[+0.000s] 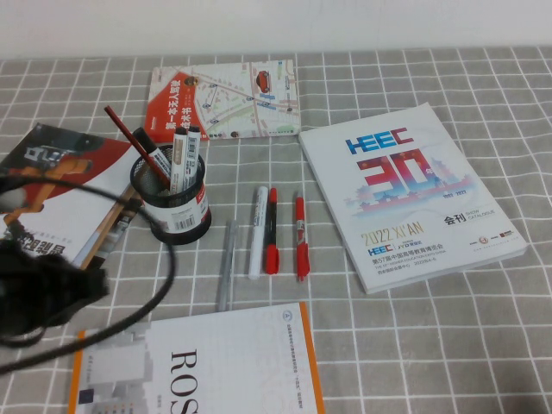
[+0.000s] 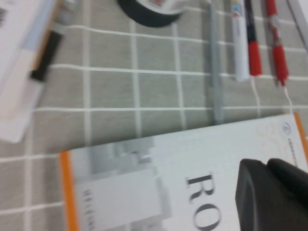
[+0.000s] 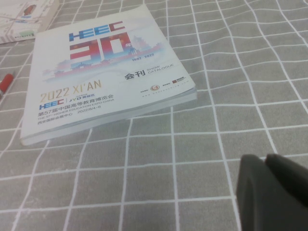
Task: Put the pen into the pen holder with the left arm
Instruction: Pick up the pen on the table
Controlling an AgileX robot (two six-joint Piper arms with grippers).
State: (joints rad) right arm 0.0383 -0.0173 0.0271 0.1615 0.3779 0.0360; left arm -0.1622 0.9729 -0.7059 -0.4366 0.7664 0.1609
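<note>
The slim grey pen (image 1: 227, 264) lies on the checked cloth, just right of the pen holder (image 1: 172, 200), a black mesh cup with several pens standing in it. In the left wrist view the pen (image 2: 215, 72) runs down towards a white book, and the holder's base (image 2: 147, 12) shows at the edge. My left arm (image 1: 39, 289) is a black bulk with cables at the lower left of the high view. My left gripper (image 2: 267, 164) is shut and empty above the white book, apart from the pen. My right gripper (image 3: 264, 160) is shut and empty above bare cloth.
A white marker (image 1: 257, 233) and two red-and-black pens (image 1: 272, 231) (image 1: 300, 238) lie right of the grey pen. An HEEC catalogue (image 1: 410, 194) lies at the right, a map booklet (image 1: 226, 97) at the back, an orange-edged white book (image 1: 207, 371) in front, and another book (image 1: 60, 190) at the left.
</note>
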